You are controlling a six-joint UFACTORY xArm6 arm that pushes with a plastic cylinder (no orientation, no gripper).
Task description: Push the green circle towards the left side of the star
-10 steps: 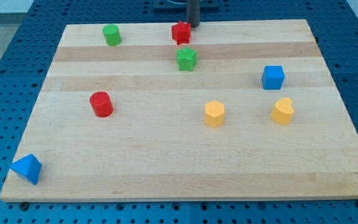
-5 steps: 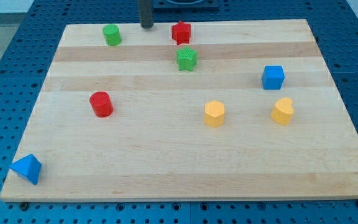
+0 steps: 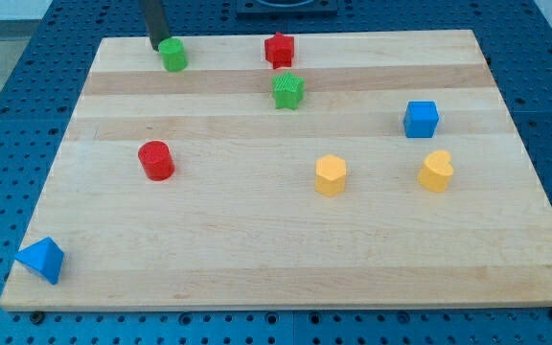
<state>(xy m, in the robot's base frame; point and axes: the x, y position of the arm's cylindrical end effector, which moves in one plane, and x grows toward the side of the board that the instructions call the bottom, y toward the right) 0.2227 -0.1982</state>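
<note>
The green circle [image 3: 172, 55] is a short green cylinder near the board's top edge, left of centre. The red star [image 3: 279, 50] sits to its right along the same top strip, well apart from it. A green star [image 3: 288, 91] lies just below the red star. My tip [image 3: 157, 45] is at the top edge, right against the upper left side of the green circle. The dark rod rises out of the view's top.
A red cylinder [image 3: 156, 160] stands left of centre. A yellow hexagon [image 3: 331, 175], a yellow heart [image 3: 436, 171] and a blue cube [image 3: 421, 119] sit on the right half. A blue triangle [image 3: 42, 260] lies at the wooden board's [image 3: 257, 268] bottom left corner.
My tip has slid left along the board's top edge, from beside the red star to the green circle's upper left. No block has visibly moved.
</note>
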